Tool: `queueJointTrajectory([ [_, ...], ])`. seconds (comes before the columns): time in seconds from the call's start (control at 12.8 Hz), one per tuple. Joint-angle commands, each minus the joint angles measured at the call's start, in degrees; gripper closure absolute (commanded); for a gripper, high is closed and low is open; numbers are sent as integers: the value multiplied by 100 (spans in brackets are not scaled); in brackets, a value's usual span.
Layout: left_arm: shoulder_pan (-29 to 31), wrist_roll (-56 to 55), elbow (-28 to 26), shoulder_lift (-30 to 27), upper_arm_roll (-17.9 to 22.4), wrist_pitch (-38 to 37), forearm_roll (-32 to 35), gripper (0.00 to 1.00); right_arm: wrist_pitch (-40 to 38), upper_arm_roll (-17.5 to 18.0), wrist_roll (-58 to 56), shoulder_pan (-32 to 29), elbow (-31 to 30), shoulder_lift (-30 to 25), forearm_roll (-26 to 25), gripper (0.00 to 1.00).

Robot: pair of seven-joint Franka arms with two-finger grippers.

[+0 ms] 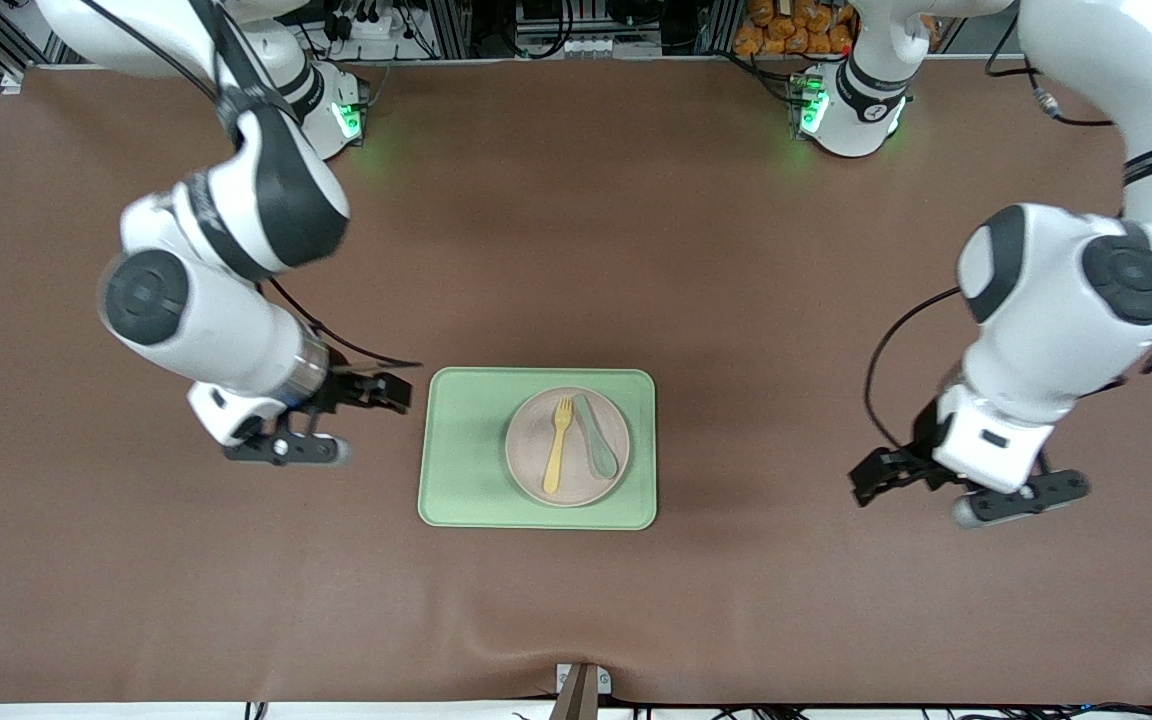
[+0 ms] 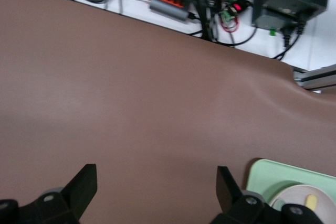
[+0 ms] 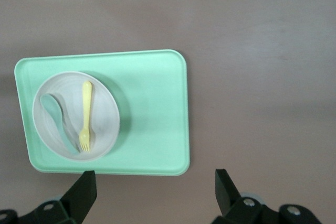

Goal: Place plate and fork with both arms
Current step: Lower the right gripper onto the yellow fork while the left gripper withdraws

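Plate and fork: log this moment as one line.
plate: on tray | fork: on plate beside spoon | left gripper: open, over table | right gripper: open, beside tray

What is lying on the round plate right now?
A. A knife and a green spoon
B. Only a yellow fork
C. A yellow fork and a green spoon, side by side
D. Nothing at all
C: the plate, sitting on the green tray, carries the yellow fork and the green spoon beside it.

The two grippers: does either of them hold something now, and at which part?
Nothing is held. The left gripper and the right gripper are both open over bare table; the fork lies on the plate.
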Motion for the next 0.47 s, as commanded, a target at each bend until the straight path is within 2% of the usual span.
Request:
queueJointTrajectory([
  [0.0,303,95,-200,-530,-51,-688,145,0,438,-65,597,375,871,964,-198,0],
  [0.16,322,114,-209,-794,-51,-1259,136,0,993,-65,877,594,872,1325,-207,0],
  [0.39,339,157,-209,-1303,-86,-2243,58,0,1389,-170,949,911,881,1713,-286,9],
])
